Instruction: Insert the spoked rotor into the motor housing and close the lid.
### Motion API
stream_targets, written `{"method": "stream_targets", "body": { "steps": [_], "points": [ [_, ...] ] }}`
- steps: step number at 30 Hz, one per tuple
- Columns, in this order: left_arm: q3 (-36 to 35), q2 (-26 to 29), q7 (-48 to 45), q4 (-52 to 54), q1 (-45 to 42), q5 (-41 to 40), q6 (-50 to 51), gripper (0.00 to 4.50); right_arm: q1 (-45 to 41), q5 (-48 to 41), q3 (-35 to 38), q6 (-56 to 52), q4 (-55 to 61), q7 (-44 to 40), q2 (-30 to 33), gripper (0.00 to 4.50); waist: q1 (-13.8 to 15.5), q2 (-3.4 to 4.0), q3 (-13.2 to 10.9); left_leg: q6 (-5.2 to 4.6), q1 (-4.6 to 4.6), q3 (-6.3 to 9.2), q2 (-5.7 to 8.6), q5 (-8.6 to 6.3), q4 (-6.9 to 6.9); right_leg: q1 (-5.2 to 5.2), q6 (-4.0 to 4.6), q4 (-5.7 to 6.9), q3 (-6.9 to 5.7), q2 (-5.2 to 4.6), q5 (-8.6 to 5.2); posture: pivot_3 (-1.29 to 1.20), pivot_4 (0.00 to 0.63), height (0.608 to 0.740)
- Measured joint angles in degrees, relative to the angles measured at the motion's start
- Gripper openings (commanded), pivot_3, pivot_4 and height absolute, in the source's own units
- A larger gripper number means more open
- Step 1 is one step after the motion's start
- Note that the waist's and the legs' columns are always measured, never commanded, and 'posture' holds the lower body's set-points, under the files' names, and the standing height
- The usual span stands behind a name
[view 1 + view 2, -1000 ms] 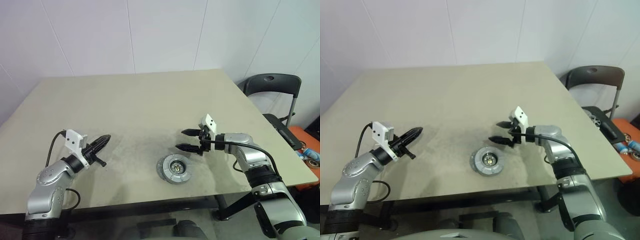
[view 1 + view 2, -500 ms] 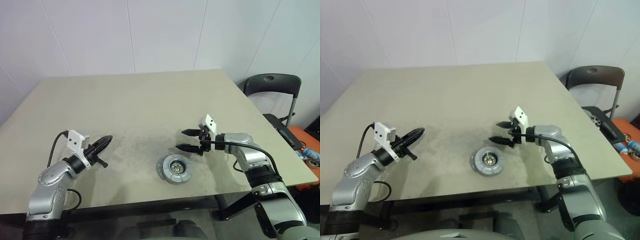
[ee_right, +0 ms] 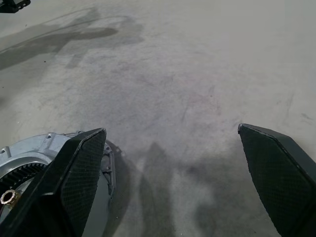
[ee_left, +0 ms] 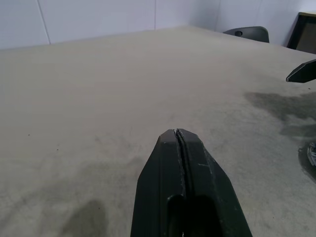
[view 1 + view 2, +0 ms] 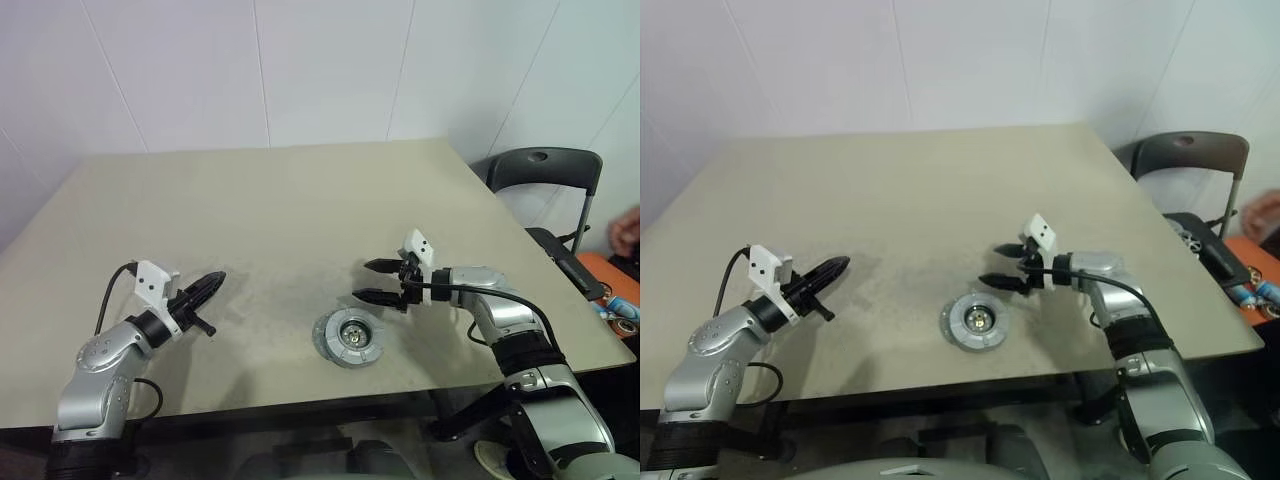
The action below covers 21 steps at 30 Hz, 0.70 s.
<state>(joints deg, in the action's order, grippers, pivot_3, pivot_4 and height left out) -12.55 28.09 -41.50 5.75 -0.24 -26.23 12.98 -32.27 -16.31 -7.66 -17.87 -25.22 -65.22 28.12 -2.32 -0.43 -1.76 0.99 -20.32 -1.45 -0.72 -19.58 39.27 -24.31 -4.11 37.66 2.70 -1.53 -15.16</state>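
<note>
On the desk (image 5: 300, 200) a single round assembly sits near the front edge at about 6 o'clock of the surface: the motor housing (image 5: 348, 337), grey-rimmed, with a notched grey ring that looks like the lid (image 3: 47, 145) lying on it and a small brassy hub in the middle; whether the spoked rotor is already inside I cannot tell. The right gripper (image 5: 383, 281) hovers just beyond the housing at its 1 o'clock, fingers (image 3: 74, 168) spread wide and empty, apart from the rim. The left gripper (image 5: 205, 287) hangs well apart at the housing's 9 o'clock, fingers (image 4: 182, 168) clenched together on nothing. If the lid still needs seating, I would judge it best to bring the right fingers squarely over the centre and press evenly, so the notches line up rather than tipping one side. The housing lies close to the desk's front edge, so any push should go downward, not toward 6 o'clock. Broad bare desk lies from 9 through 12 to 3 o'clock; a chair (image 5: 545, 170) stands off the desk's right corner.
</note>
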Motion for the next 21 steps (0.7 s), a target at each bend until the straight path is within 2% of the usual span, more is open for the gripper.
{"method": "stream_targets", "body": {
  "steps": [21],
  "points": [
    [-0.01, 0.06, -0.85, -0.71, -0.12, 0.58, -0.11, 0.05, 0.20, 0.41, 0.02, 1.34, -0.92, -0.10, 0.18, 4.50, 0.00, 0.00, 0.00, 0.00, 0.02, -0.01, 0.00, 0.00, 0.01, 0.00, 0.00, 0.03, 0.01, 0.00, 0.00, 0.00, 0.000, 0.740]
  ]
}}
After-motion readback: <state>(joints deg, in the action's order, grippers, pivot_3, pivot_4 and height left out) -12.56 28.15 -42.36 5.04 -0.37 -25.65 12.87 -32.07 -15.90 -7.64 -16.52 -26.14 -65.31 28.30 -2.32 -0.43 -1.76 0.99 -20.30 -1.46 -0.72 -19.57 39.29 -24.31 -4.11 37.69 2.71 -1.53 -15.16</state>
